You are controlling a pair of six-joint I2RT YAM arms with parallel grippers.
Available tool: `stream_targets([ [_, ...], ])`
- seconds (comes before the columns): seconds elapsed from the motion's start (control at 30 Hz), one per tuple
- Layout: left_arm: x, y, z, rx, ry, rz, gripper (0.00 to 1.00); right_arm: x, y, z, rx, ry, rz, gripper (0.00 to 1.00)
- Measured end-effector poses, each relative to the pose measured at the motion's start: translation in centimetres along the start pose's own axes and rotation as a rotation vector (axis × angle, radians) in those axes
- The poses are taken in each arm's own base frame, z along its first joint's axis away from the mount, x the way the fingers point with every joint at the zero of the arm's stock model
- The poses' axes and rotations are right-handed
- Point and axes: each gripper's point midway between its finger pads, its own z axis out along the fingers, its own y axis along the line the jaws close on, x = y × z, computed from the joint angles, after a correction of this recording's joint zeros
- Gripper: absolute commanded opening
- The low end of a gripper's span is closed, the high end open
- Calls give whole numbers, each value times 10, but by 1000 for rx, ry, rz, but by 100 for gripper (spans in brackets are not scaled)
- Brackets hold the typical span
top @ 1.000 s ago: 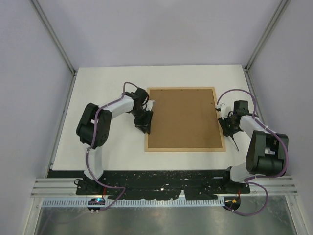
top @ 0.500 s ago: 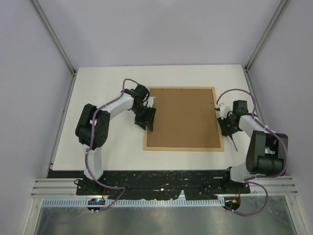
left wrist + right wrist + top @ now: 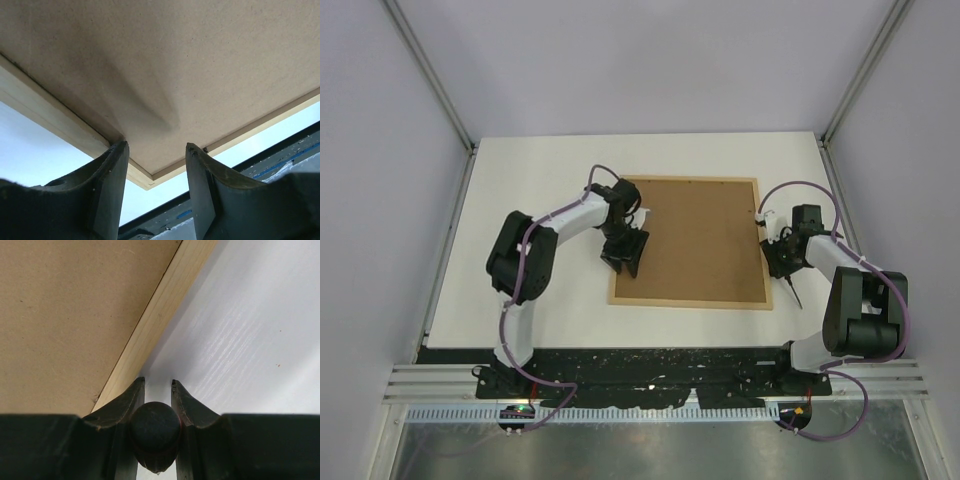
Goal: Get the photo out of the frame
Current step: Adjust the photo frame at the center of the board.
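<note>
Counting: one frame (image 3: pixel 685 240) | left tool (image 3: pixel 157 147) spread | right tool (image 3: pixel 157 381) gripping one screwdriver (image 3: pixel 155 432)

This is a robotics lab test cell, not a home or shop. In the overhead view a plain white flat desk (image 3: pixel 540 160) fills the middle, boxed in on the left, right and top by bare pale lilac-grey wall panels (image 3: pixel 640 60) held in slanting aluminium corner posts (image 3: pixel 430 75). Along the bottom, two black-and-white jointed robot arms (image 3: pixel 520 270) are bolted to a scuffed black base plate (image 3: pixel 650 362) on silver aluminium rails (image 3: pixel 430 380). Loose purple cables (image 3: pixel 800 188) loop along both arms. Below the rails run a white slotted cable strip (image 3: pixel 650 410) and a grey sheet-metal surface (image 3: pixel 650 450).
</note>
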Motion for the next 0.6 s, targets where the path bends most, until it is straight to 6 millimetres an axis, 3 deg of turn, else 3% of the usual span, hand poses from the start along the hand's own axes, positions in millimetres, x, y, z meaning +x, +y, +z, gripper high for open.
stream_targets([
  [0.13, -1, 1, -10, 4, -30, 3, 56, -1, 2, 0, -6, -3, -3, 8],
  [0.23, -6, -2, -31, 10, -94, 32, 58, -1, 2, 0, -6, -4, -3, 8],
  [0.37, -13, -2, -55, -26, -173, 62, 69, -1, 2, 0, -6, -5, -3, 8],
  [0.47, -12, 6, -54, -67, -163, 66, 76, -1, 2, 1, -7, -5, -5, 8],
  [0.6, -3, 25, -34, -134, -85, 41, 78, -3, 4, 1, -10, -6, -11, 8],
])
